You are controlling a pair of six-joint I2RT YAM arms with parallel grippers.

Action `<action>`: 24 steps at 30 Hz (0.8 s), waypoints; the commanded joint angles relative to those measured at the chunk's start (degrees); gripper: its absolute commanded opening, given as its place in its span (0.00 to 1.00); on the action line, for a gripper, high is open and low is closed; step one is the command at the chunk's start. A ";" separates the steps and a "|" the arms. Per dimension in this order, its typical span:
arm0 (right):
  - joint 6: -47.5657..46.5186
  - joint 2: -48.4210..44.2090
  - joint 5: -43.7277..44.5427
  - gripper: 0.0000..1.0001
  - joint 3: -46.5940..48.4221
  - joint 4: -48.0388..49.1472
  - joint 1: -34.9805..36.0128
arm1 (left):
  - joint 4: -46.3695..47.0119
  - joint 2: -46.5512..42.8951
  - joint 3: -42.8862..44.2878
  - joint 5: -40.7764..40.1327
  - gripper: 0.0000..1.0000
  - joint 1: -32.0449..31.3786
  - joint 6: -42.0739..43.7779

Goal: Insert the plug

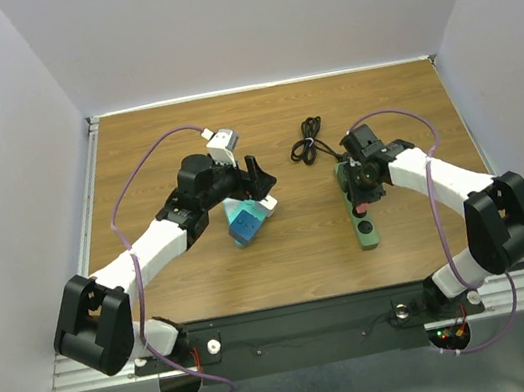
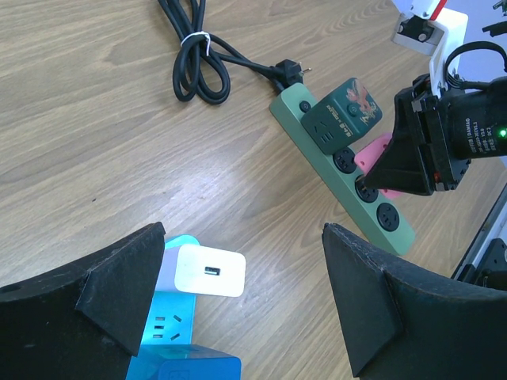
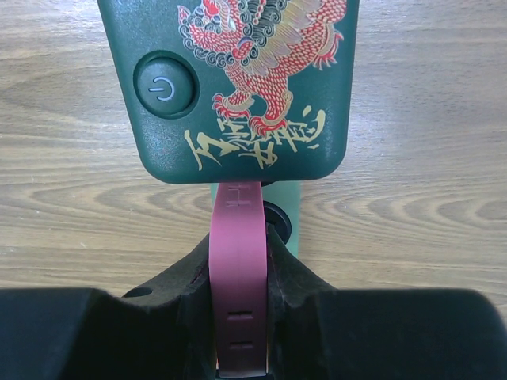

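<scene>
The right gripper (image 3: 238,271) pinches a flat, matte pink plastic plug (image 3: 236,222) over the long green plastic power strip (image 1: 365,231) at 3 o'clock on the wood-grain worktop (image 1: 304,260); the left gripper (image 2: 244,261) gapes wide, empty, at 9 o'clock.

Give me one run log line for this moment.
right gripper shut on pink plug | plug at green power strip, seating unclear | left gripper open
</scene>
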 commanded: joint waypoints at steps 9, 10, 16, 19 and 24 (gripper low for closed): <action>1.66 -3.31 0.24 0.00 2.46 -4.29 0.97 | 2.18 -0.27 -0.45 1.17 0.92 0.40 0.80; 1.66 -3.58 0.24 0.00 2.81 -4.72 0.97 | 2.26 -0.35 -0.45 1.17 0.92 0.31 0.80; 1.31 -3.41 0.94 0.00 2.64 -5.34 0.97 | 2.35 -0.27 -0.45 1.26 0.92 0.31 0.80; 1.22 -2.97 1.73 0.00 2.46 -5.17 0.97 | 2.35 -0.44 -0.54 1.26 0.92 0.31 0.80; 0.78 -2.35 2.17 0.01 2.55 -3.76 1.05 | 2.26 -0.44 -0.63 1.09 0.92 0.31 0.80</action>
